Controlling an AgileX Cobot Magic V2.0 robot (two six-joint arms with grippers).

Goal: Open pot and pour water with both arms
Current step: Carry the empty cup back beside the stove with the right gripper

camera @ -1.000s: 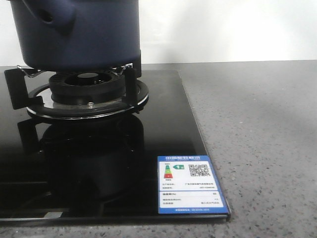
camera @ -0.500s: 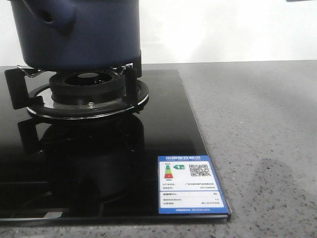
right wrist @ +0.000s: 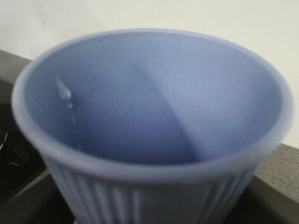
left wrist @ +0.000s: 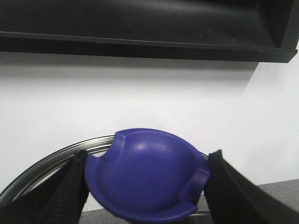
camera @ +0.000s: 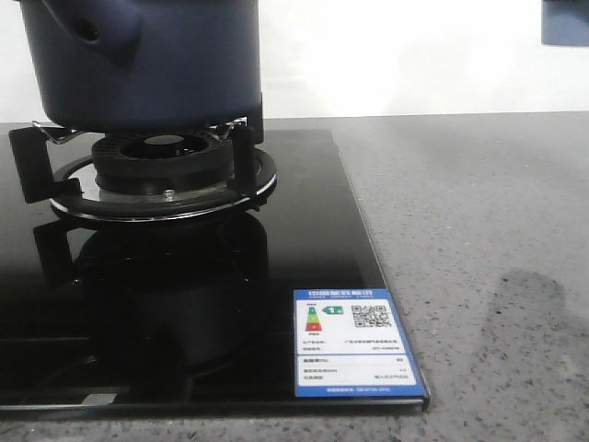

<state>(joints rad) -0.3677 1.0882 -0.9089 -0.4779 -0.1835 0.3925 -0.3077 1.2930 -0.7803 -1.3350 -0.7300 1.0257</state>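
- Step in hand: the lid-opening stage appears to be under way. In the left wrist view the left hand (left wrist: 147,186) is pinching a glossy violet-blue knob (left wrist: 145,175) between its two black fingers (left wrist: 74,179); behind the knob a curved metal rim (left wrist: 51,161) is showing, probably the lid's edge.
- The pot (camera: 138,60), dark navy and matte, is sitting on the black burner grate (camera: 161,170) at the upper left of the front view; its stubby protrusion (camera: 92,32) with a round hole is facing the camera.
- The cup (right wrist: 149,126), light blue, ribbed outside and smooth inside, is filling the right wrist view; the right hand's black fingers are showing at both sides of its lower part, gripping it. A blue corner at the upper right of the front view is likely this cup (camera: 566,23).
- Next move, as judged: the cup must be carried over to the pot mouth once the lid is clear.
- Setting: a glossy black glass hob (camera: 304,230) is lying on a speckled grey table (camera: 488,230).
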